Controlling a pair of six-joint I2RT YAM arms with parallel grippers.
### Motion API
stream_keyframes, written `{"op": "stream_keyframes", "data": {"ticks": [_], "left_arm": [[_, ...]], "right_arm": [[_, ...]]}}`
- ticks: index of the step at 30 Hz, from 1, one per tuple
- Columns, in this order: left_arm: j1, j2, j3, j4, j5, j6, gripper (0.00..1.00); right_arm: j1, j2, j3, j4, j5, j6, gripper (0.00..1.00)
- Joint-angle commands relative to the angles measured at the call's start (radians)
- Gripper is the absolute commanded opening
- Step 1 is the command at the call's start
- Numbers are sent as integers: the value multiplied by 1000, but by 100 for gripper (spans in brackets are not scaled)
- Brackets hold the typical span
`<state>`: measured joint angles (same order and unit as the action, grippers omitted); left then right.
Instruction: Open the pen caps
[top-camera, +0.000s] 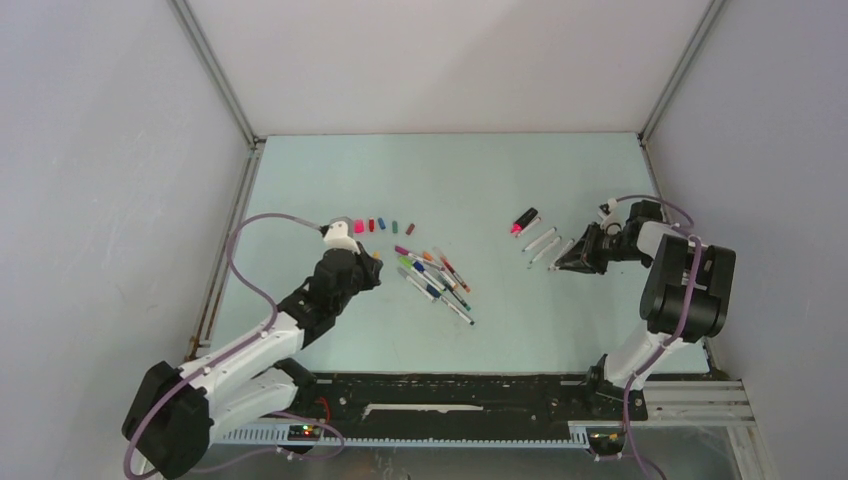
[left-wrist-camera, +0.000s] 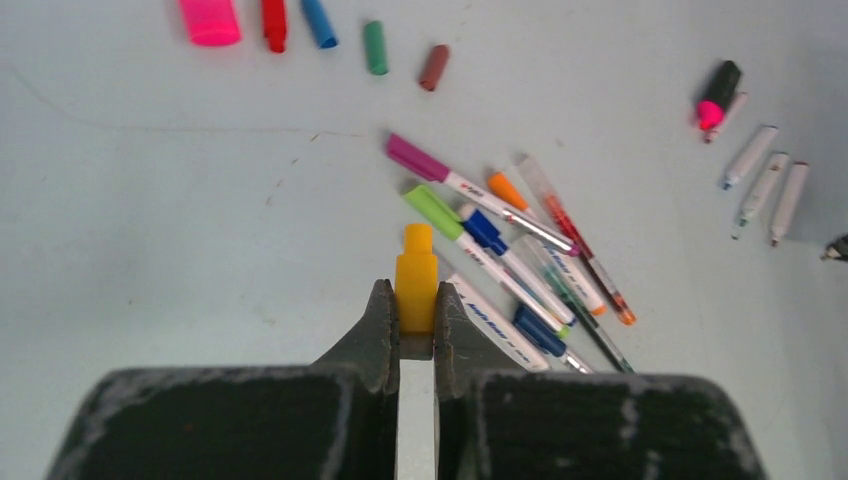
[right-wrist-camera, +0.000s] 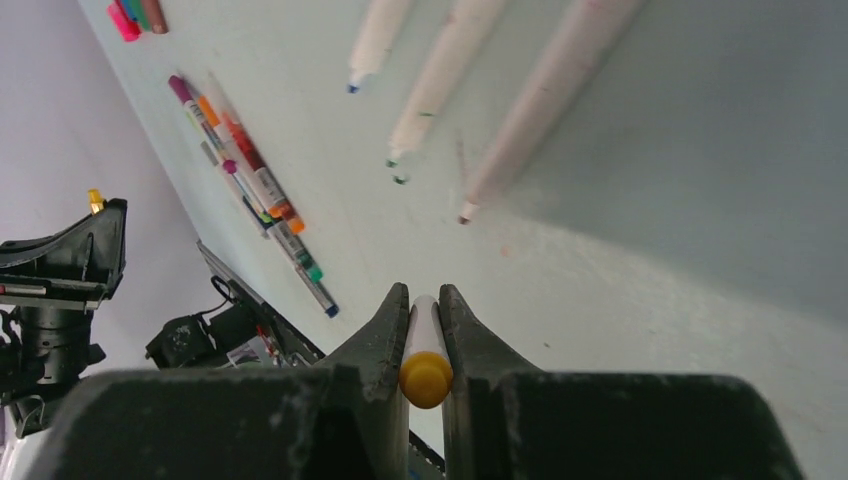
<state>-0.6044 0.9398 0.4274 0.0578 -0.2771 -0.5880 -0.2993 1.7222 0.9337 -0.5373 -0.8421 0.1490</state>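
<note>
Five loose caps (left-wrist-camera: 320, 22), pen cluster (left-wrist-camera: 485, 230) near left gripper (left-wrist-camera: 412, 300) pinching yellow cap (left-wrist-camera: 415, 268)

Three white pens (right-wrist-camera: 443, 75) — blurred, cut by top edge, pink highlighter cap (left-wrist-camera: 210, 20) cropped

Left arm (top-camera: 255, 350) at lower left and right arm (top-camera: 690, 285) at right were white-and-black, each strung with a looping lilac cable (top-camera: 233, 255).
</note>
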Motion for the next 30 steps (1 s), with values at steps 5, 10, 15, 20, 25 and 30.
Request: {"op": "stream_keyframes", "data": {"ticks": [5,10,15,20,25,30], "left_arm": [[63,109,-2,69,34,-59,0],[63,209,89,117,160,14,0],[63,331,192,161,267,54,0],[63,472,316,146,359,78,0],[60,588,444,70,363,130,1],[36,710,601,-64,314,200,2]], "right_arm": [[-60,37,5,-55,87,-53,8],[-88,69,5,-55,90,-54,14],[-109,106,12,-54,67,-49,23],[-110,120,28,-64,34,-54,38],[-119,110,40,-77,0,-67,41],[-123,92,62,-112,-53,-118,42]]}}
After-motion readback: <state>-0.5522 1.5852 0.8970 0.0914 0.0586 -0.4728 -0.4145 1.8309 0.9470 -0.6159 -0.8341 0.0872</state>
